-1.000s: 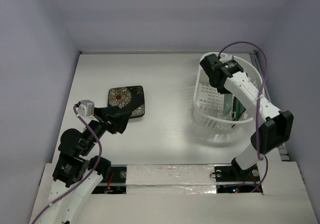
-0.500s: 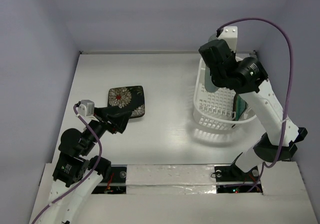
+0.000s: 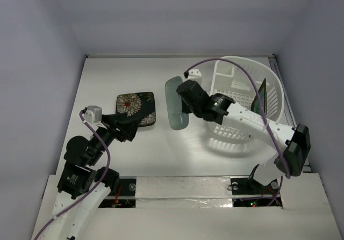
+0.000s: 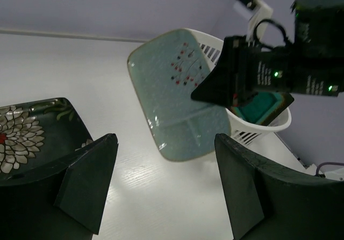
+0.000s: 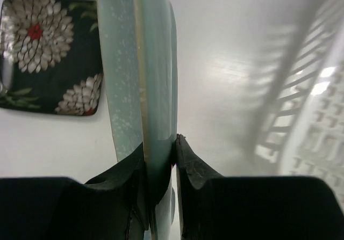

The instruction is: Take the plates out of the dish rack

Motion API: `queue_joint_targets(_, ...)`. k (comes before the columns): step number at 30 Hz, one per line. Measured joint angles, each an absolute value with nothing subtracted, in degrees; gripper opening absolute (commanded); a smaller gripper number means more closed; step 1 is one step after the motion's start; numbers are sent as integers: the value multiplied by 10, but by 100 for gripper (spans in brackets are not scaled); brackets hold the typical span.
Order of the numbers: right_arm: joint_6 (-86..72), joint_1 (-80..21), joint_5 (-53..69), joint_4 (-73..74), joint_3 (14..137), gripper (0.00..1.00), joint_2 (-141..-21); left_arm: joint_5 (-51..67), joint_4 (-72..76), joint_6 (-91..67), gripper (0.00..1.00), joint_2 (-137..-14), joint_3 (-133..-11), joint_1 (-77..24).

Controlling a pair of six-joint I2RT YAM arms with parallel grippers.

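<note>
Right end effector [image 5: 160, 143] tight on edge of pale mint plate [image 4: 174, 97]: glossy, rounded, perhaps red-dotted motif.

Top view: set high behind the near edge of the table [image 3: 107, 79], looking down and forward over all of it, far off. Left wrist: low over the table, facing right past own fingers [image 4: 86, 186] toward the mint plate [image 4: 177, 106] and rack [image 4: 269, 127]. Right wrist: very close, sighting along that plate's edge [image 5: 156, 89] down at the table. Shared by all three: mint plate, black plate [image 3: 135, 107], a strip of table.
</note>
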State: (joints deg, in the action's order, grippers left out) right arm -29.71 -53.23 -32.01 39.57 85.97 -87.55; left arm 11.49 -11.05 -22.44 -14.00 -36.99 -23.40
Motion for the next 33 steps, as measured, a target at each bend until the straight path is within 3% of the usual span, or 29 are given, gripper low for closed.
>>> queue_joint_targets(11,-404,-550,-252,225,694,0,-879,115,-110,-224,70,-147,-370,-231)
queue_joint_targets(30,-452,-556,-213,183,632,0,-949,116,-110,-224,70,-153,-370,-224)
queue_joint_targets(33,-459,-556,-216,184,631,12,-951,116,-110,-224,70,-153,-370,-224)
